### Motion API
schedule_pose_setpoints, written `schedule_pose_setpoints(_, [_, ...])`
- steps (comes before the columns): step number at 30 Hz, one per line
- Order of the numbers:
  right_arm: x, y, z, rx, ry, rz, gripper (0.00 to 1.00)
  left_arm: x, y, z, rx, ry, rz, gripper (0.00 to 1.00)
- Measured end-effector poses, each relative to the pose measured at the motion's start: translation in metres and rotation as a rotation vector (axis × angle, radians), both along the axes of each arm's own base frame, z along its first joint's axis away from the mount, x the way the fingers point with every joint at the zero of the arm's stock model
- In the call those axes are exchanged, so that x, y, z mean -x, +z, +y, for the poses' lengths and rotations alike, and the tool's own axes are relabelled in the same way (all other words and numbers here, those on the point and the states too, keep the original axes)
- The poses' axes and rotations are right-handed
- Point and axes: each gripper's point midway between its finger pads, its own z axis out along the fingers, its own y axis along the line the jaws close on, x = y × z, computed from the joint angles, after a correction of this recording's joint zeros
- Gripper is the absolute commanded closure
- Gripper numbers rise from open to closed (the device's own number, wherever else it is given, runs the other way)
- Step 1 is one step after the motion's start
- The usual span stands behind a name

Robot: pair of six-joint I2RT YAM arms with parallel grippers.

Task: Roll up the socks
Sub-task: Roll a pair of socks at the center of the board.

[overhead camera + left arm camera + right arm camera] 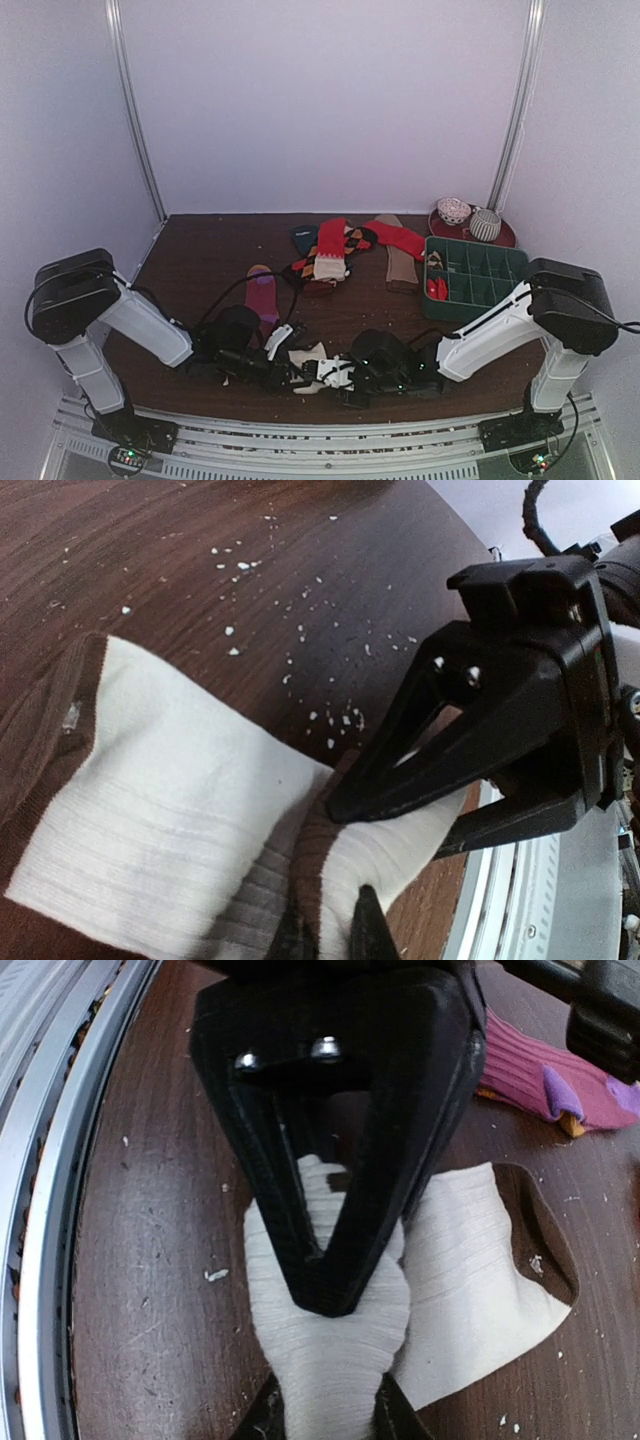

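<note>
A white sock with brown bands [312, 360] lies at the near middle of the table, partly bunched up. My left gripper [298, 373] and right gripper [338, 376] meet over it. In the left wrist view my left gripper [328, 925] is shut on the sock [180, 800] at a brown band, and the right gripper's fingers [470, 730] press on the same bunch. In the right wrist view my right gripper [330, 1412] is shut on the white bunch [330, 1345], with the left gripper's fingers [335, 1285] directly above it.
A magenta sock [262, 292] lies just behind the grippers. A pile of red and argyle socks [330, 250], a red sock [398, 237] and a brown sock [402, 268] lie further back. A green divided tray [478, 262] and a red plate [505, 238] stand at the back right.
</note>
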Motion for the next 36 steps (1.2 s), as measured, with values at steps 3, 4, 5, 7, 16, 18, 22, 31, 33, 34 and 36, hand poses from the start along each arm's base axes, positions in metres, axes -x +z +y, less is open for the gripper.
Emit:
schedule_pose_setpoints(3, [-0.002,0.002,0.002,0.0,-0.014,0.057,0.81,-0.002,0.001,0.002,-0.012,0.007,-0.012,0.55])
schedule_pose_setpoints(4, [-0.003,0.002,0.002,0.0,-0.016,0.079,0.81,-0.004,0.003,0.003,-0.018,0.013,-0.029,0.47])
schedule_pose_setpoints(5, [-0.004,0.003,0.003,-0.002,-0.02,0.112,0.81,-0.005,0.004,0.007,-0.04,0.026,-0.044,0.37])
schedule_pose_setpoints(7, [-0.004,0.005,0.003,0.0,-0.024,0.193,0.81,-0.008,0.008,0.018,-0.084,0.049,-0.094,0.22])
schedule_pose_setpoints(16, [-0.015,0.002,0.007,0.088,-0.068,0.574,0.81,-0.014,0.1,0.062,0.09,0.142,-0.516,0.02])
schedule_pose_setpoints(18, [-0.015,0.002,0.011,0.126,-0.073,0.633,0.81,-0.008,0.098,0.062,0.114,0.118,-0.572,0.03])
schedule_pose_setpoints(22, [-0.014,0.002,0.015,0.188,-0.083,0.735,0.81,-0.004,0.066,0.056,0.051,0.061,-0.596,0.05])
schedule_pose_setpoints(31, [-0.01,0.0,0.01,0.25,-0.09,0.825,0.81,0.003,0.019,0.031,-0.022,-0.047,-0.604,0.16])
schedule_pose_setpoints(33, [-0.009,-0.001,0.009,0.255,-0.089,0.834,0.81,0.001,0.021,0.025,-0.009,-0.048,-0.614,0.25])
schedule_pose_setpoints(34, [-0.008,-0.001,0.008,0.257,-0.087,0.839,0.81,0.001,0.023,0.023,0.001,-0.049,-0.622,0.36])
schedule_pose_setpoints(36, [-0.008,-0.001,0.008,0.257,-0.086,0.846,0.81,0.0,0.027,0.021,0.015,-0.046,-0.631,0.47])
